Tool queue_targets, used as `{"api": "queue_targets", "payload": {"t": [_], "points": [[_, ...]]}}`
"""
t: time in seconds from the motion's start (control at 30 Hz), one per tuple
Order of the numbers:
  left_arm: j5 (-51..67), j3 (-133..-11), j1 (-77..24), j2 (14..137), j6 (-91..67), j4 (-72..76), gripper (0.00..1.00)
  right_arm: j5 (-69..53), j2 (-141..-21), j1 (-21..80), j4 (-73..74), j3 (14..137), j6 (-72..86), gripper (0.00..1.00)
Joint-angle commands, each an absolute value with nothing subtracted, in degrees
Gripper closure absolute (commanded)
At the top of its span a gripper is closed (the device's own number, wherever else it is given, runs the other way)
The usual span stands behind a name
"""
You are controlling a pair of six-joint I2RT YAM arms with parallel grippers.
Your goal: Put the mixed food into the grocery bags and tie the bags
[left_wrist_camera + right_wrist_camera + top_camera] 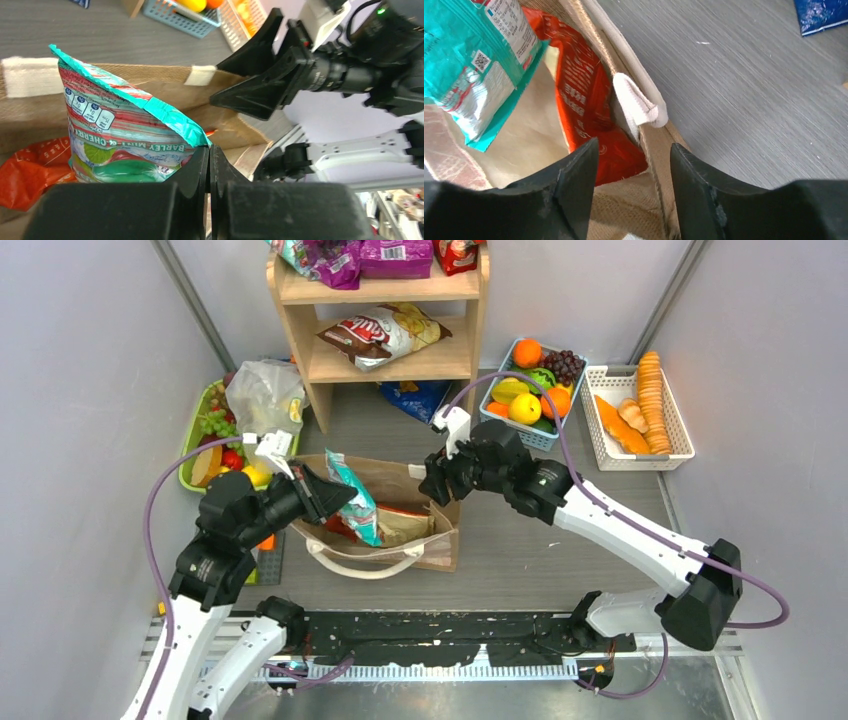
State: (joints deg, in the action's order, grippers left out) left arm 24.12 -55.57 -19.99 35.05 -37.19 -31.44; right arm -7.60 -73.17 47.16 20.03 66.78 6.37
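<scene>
Crowding the far edge of the bench (520,560) are a wooden shelf (395,362), a blue basket (540,440) of fruit and a white basket (678,435). A green basket (188,465) sits against the left wall with the clear plastic bag (262,390) slumped on it. Grey walls close in on both sides. Free room lies right of the tote (440,530), a bare stretch running to the near edge under my right arm. The tote stands mid-bench, mouth up, one white loop handle (365,565) hanging over its near side. A red-orange packet (584,100) lies inside against the wall.

My left tool (209,150) is clamped on the edge of a teal packet (125,135), fingers meeting with only foil between them. The packet sits in the tote's mouth, its top above the rim. My right tool (634,145) has its fingers apart, one inside the tote and one outside, straddling the rim just beside the sewn handle end (636,102). Whether either finger presses the fabric I cannot tell.
</scene>
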Motion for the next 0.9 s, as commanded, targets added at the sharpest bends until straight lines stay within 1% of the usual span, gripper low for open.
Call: {"api": "queue_targets", "payload": {"t": [0.0,0.03,0.1,0.13,0.17,0.23,0.3,0.37,0.47,0.57,0.7,0.77,0.87], "points": [[18.51,-54.51,-22.61,37.69,-29.65,-34.21,1.0,-4.09,-74.52,47.46,23.03,69.57,3.06,0.49],[16.88,-54.12,-23.51,38.44,-28.74,-34.95,1.0,-4.07,-74.64,47.46,23.07,69.46,2.9,0.53],[13.41,-53.47,-25.48,40.09,-27.4,-35.79,1.0,-4.27,-74.69,47.51,22.92,69.15,2.97,0.73],[11.28,-53.47,-26.46,40.94,-27.2,-36.29,1.0,-4.52,-74.61,47.49,22.83,69.03,3.02,0.77],[8.81,-53.71,-28.18,42.09,-27.13,-37.12,1.0,-4.54,-74.53,47.48,22.71,69.01,3.22,0.85],[1.86,-54.71,-31.13,43.81,-27.66,-39.57,1.0,-4.39,-74.34,47.46,22.49,68.93,3.56,0.92],[-4.32,-54.74,-34.22,45.42,-28.54,-40.71,1.0,-4.05,-73.99,47.44,22.05,68.73,3.8,0.94],[-7.35,-53.51,-36.48,47.56,-29.07,-40.96,1.0,-3.86,-73.44,47.46,21.18,68.28,4.12,0.95],[-8.08,-49.98,-38.29,52.39,-29.85,-39.98,1.0,-2.85,-72.3,47.44,19.56,67.39,4.59,0.95],[-8.08,-46.52,-39.81,57.93,-31.2,-39.16,1.0,0.93,-70.86,47.53,18.78,66.65,5.15,0.95],[-8.17,-38.87,-43.63,60.4,-34.12,-28.65,1.0,6.63,-68.1,47.06,17.52,65.83,5.72,0.95],[-8.37,-38.85,-44.47,62.15,-33.94,-28.08,1.0,7.69,-66.97,46.59,17.42,65.71,6.0,0.95],[-7.44,-44.6,-44.84,65.08,-31.03,-33.95,1.0,7.79,-65.84,45.61,18.07,65.67,5.89,0.95]]}}
